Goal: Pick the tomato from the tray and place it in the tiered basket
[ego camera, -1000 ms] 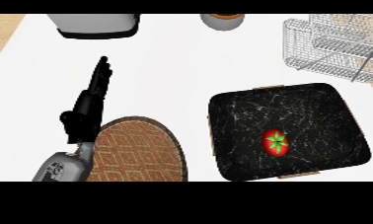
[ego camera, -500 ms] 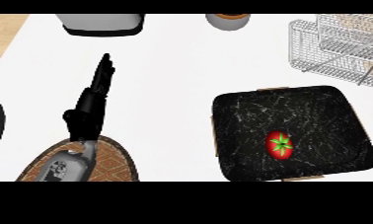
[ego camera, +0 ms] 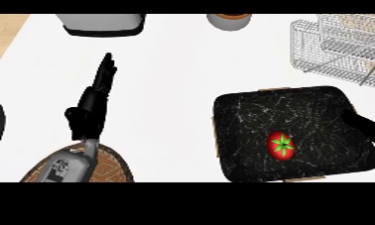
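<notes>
Tomato [ego camera: 282,145] lying on the black tray [ego camera: 249,120], untouched, toward its near middle part.

Nearest, a brown patterned mat [ego camera: 110,167] shows under the left forearm; the left hand [ego camera: 92,107] stands above the white counter [ego camera: 176,70] with fingers straight, holding nothing. At the tray's right edge a dark shape, perhaps the right hand, intrudes; its fingers cannot be made out. Farther right stands the wire tiered basket [ego camera: 337,45], well apart from the tomato. Farthest: a grey appliance [ego camera: 101,23] and a cup [ego camera: 229,21].

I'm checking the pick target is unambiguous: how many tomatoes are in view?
1. The tomato lies on the black tray, toward its lower middle, apart from the wire tiered basket at the upper right. Nothing visible could hide another.
</notes>
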